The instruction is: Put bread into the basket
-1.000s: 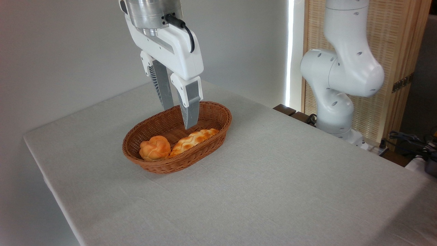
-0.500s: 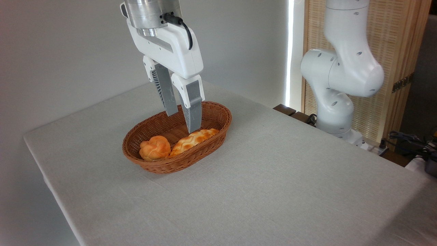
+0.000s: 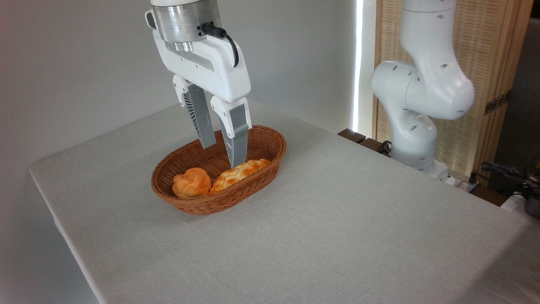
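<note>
The bread (image 3: 239, 172) lies inside the basket (image 3: 270, 145), along its near wall, with a round knotted bun (image 3: 191, 183) just beside its left end. Above the basket hangs the gripper (image 3: 222, 155), fingers parted and holding nothing (the fingertips are well above the loaf).

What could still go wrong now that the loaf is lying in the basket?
The gripper hangs open well above the bread, both tips clear of the crust; only coming down again might drag the loaf. The bread lies along the basket wall and beside the bun, so a nudge could tip it over the low side.
</note>
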Tool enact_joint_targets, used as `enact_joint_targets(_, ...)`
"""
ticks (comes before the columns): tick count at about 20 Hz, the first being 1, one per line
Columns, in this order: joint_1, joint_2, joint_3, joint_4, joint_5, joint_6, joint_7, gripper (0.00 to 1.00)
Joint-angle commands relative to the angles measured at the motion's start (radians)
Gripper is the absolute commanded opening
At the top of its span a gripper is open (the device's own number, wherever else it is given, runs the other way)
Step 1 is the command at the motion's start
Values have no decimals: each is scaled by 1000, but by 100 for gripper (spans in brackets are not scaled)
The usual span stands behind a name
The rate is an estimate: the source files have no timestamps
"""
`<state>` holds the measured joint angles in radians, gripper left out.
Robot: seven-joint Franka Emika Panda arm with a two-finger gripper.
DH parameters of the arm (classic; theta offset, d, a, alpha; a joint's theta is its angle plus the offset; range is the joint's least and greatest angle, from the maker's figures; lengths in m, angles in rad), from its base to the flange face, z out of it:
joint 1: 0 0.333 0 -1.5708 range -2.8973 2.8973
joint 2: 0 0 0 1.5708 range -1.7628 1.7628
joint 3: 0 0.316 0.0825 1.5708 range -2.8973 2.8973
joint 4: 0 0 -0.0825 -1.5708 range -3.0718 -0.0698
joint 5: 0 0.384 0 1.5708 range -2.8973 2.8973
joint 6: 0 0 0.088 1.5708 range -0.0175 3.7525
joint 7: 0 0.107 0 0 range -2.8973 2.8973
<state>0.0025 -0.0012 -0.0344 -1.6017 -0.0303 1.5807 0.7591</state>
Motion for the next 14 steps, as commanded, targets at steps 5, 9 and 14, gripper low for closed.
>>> enact_joint_targets(5,-4,-19,2,-21,-43,35,-76,100)
enact_joint_targets(9,-4,-19,2,-21,-37,33,-69,100)
enact_joint_targets(14,-4,-25,7,-21,-34,33,-64,100)
